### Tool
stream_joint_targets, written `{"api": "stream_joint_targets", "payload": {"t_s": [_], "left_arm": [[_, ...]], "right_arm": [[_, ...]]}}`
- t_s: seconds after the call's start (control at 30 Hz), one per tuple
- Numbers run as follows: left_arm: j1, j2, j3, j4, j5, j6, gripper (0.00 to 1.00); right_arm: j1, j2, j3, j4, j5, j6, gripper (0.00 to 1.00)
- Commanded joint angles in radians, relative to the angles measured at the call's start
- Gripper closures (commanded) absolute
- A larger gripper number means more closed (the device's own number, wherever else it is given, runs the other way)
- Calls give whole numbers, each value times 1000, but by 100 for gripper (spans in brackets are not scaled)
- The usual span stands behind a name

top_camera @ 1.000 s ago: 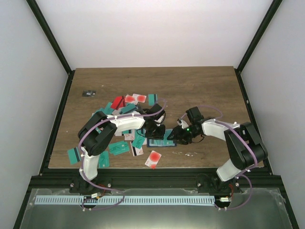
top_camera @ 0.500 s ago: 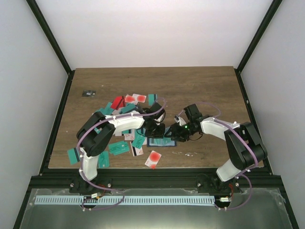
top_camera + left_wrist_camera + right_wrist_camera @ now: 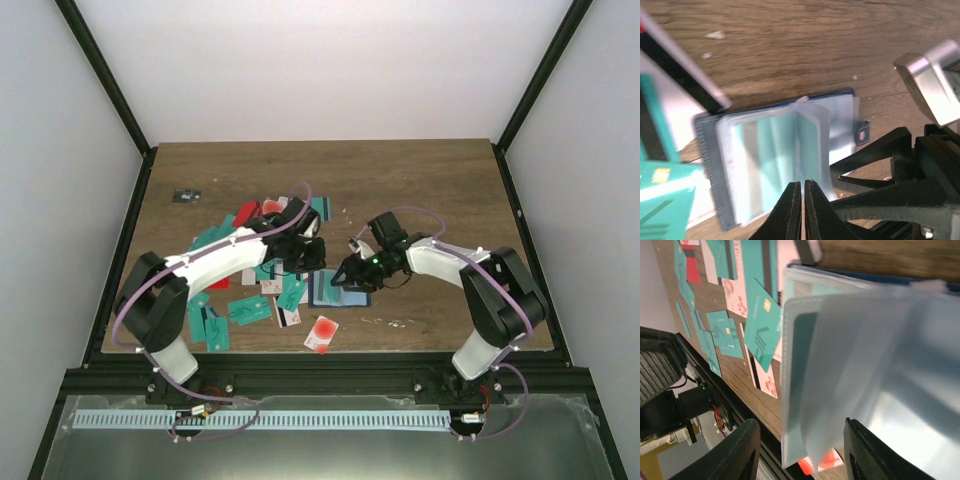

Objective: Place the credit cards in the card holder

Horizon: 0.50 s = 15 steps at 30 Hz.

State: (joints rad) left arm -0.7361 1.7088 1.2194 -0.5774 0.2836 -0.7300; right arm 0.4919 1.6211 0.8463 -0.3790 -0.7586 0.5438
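**Top external view.** The card holder [image 3: 335, 292] lies open on the bench [image 3: 430, 180], near the middle and between the two arms. Most of the credit cards [image 3: 243, 310] are scattered loose to its left. One white card with a red blotch [image 3: 321, 333] lies just in front of it. The left end effector [image 3: 303, 252] hangs over the cards just beside the holder's left edge. The right end effector [image 3: 350, 272] sits over the holder's far edge.

**Left wrist view.** The left end effector's fingers are closed together, and no card shows between them. Below them the holder's clear sleeves [image 3: 790, 145] fan upward, several already backed with teal. The clasp tab [image 3: 862, 133] points toward the right arm's fingers, which reach in at the holder's edge.

**Right wrist view.** The right end effector's jaws stand apart and straddle the lifted sleeves. Whether either finger presses a sleeve cannot be told.

**Procedure (judgement).** The step in hand appears to be loading the next card.
1. Keep the right end effector low and steady so that one sleeve mouth stays parted.
2. Pick a single card with the left end effector by a short edge.
3. Align the card's long axis with the pocket.
4. Slide the card in flat; a tilted card is likely to catch the plastic or push the holder along the bench.
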Motion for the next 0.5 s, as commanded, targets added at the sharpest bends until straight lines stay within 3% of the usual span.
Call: {"api": "stream_joint_targets", "payload": {"t_s": [0.0, 0.27, 0.47], "left_arm": [[37, -92, -83, -50, -34, -11, 94], [62, -244, -235, -58, -53, -33, 92], [57, -381, -372, -1, -20, -66, 86]], "right_arm": [[63, 57, 101, -2, -23, 7, 52], [141, 62, 213, 43, -164, -1, 49], [140, -42, 174, -34, -39, -24, 49]]}}
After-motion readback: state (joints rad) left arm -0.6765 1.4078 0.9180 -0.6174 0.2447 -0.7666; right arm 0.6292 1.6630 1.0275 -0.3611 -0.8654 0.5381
